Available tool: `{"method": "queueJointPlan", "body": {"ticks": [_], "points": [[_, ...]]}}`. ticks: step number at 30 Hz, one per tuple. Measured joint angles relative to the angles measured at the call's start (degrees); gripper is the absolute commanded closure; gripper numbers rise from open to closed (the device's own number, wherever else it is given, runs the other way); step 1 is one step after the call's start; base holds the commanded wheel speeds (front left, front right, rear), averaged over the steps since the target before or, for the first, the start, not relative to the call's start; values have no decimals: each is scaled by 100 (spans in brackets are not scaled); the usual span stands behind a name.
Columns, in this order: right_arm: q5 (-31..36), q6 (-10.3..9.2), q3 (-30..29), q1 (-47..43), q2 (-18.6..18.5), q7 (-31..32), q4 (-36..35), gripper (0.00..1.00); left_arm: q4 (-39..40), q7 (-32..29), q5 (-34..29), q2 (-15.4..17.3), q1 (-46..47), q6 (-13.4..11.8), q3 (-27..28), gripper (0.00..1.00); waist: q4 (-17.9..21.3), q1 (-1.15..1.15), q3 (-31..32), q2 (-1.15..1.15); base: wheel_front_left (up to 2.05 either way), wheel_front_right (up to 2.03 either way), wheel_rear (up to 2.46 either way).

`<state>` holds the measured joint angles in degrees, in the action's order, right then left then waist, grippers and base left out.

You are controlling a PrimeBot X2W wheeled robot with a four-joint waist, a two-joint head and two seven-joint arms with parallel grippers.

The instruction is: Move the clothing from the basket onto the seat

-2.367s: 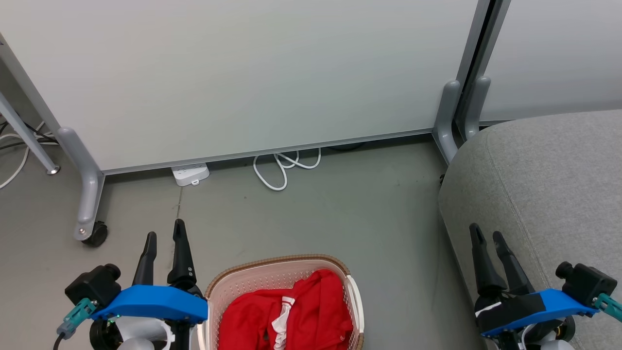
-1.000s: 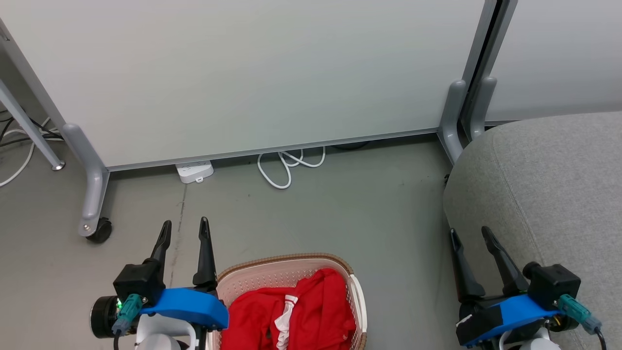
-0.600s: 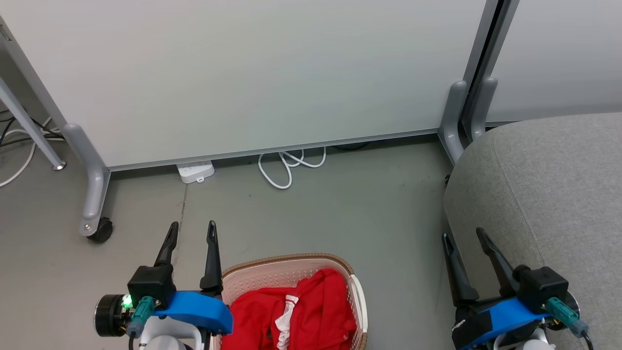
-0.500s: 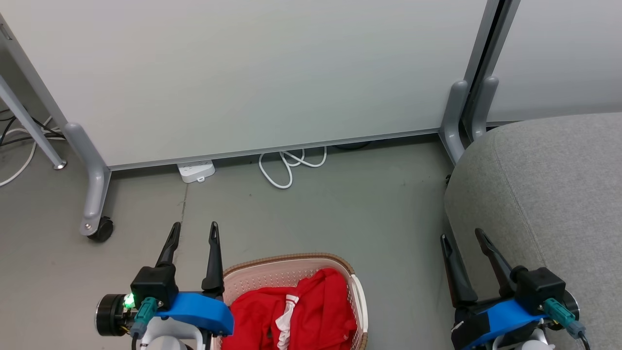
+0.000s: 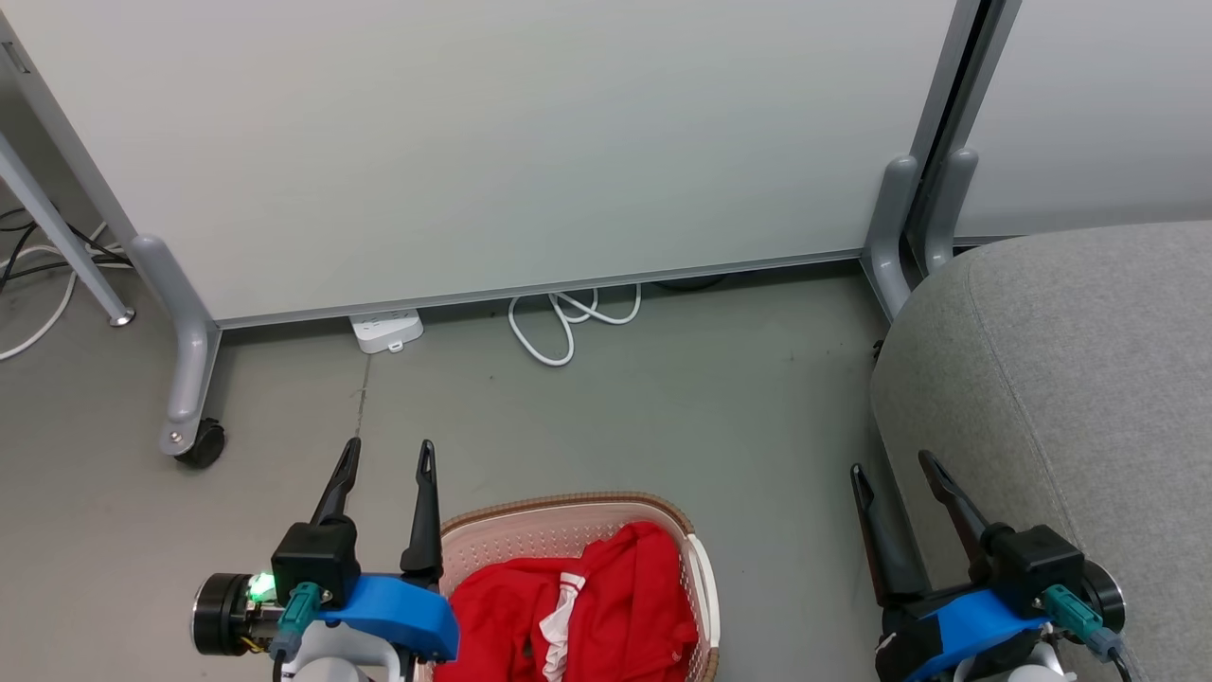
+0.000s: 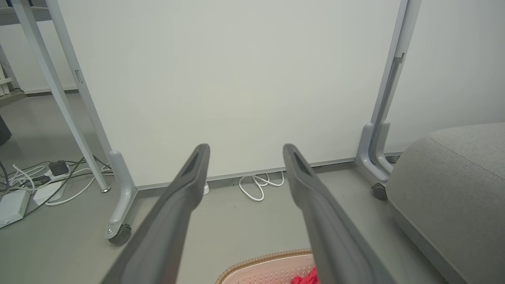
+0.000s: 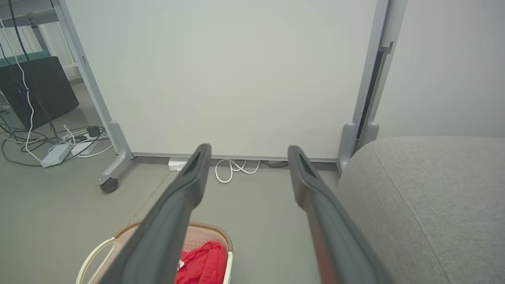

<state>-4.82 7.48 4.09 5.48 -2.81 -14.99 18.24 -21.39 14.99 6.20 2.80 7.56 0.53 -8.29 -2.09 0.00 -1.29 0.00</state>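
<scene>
Red clothing (image 5: 578, 616) lies bunched in the basket (image 5: 559, 507) on the floor. The seat (image 5: 1070, 360) is bare, so we judge nothing done. Our left gripper (image 5: 389, 445) and right gripper (image 5: 890, 464) hover either side, both spread and empty. Grab and transfer remain.

Soft red cloth clothing (image 5: 587, 616); perforated plastic basket (image 5: 530, 540); matt fabric seat (image 5: 1070, 379).

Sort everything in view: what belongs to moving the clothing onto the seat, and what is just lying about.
Job: clothing, basket, seat, left claw and right claw, both open.
Lying about: power strip, white cable, wheeled partition.
</scene>
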Motion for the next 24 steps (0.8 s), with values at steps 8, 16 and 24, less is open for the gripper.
{"method": "queueJointPlan", "body": {"ticks": [8, 16, 24], "points": [[-1, 0, -11, 5, 0, -3, 70, 0, -83, 1, 69, 1, 6, 1, -5, 0, -3, 0, 5, 0, 0, 0, 0], [-1, 0, -4, 19, 0, -3, 114, 0, -110, 1, 86, 1, 24, 0, -15, 0, -4, 0, 10, 0, 0, 0, 0], [-22, 0, 48, 40, 0, -3, 115, 0, -237, 1, 26, 2, 156, 104, -8, 0, 71, 0, -65, 0, 0, 0, 0]]}}
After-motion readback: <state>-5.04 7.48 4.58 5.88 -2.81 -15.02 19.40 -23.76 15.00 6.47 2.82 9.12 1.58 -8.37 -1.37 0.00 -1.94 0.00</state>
